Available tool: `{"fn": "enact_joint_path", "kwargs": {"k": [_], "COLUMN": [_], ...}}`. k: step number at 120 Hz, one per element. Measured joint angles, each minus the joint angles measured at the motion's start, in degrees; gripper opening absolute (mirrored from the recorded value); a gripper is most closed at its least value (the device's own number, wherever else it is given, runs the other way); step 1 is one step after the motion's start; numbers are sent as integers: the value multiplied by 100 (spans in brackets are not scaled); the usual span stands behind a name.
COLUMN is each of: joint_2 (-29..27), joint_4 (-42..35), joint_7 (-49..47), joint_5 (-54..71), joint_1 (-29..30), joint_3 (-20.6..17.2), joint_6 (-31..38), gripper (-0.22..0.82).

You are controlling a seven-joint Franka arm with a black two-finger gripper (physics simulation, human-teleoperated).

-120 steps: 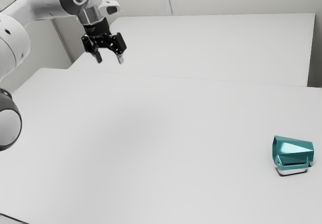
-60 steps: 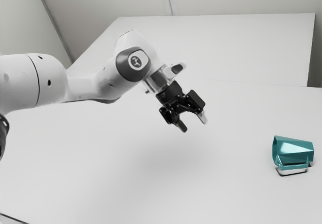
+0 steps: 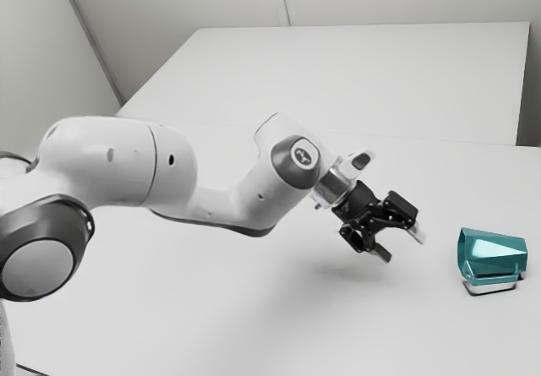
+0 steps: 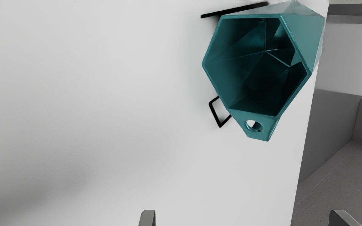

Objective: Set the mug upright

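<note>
The black gripper (image 3: 406, 247) hangs above the table, tilted down toward the exterior view's right, with its two fingers apart and nothing between them. A teal faceted mug (image 3: 494, 253) lies on its side farther to the exterior view's right, its mouth facing the arm. From the hand, the wrist view looks into the dark hollow of the mug (image 4: 247, 66), where its handle with a round hole also shows. Two separated fingertips mark the gripper (image 4: 242, 218), which is not touching the mug.
The white table (image 3: 279, 308) runs beneath the arm and mug. In the wrist view a straight edge of the table (image 4: 303, 150) passes close by the mug, with a grey floor (image 4: 341, 185) beyond it.
The arm has swept from the exterior view's upper left toward its right and lower, bringing my open gripper much nearer the mug. The mug has stayed where it was.
</note>
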Motion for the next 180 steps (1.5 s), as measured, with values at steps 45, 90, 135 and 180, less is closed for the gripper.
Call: {"fn": "enact_joint_path", "kwargs": {"k": [45, 90, 135, 180], "joint_2": [976, 1360, 1622, 1921], "joint_4": [1137, 1558, 1859, 2178], "joint_7": [352, 688, 1012, 1286], "joint_5": [-300, -850, -1261, -1495], "joint_1": [-447, -694, -786, -831], "joint_3": [-17, -18, -26, -61], "joint_6": [626, 1098, 1219, 1212], "gripper": [60, 60, 60, 60]}}
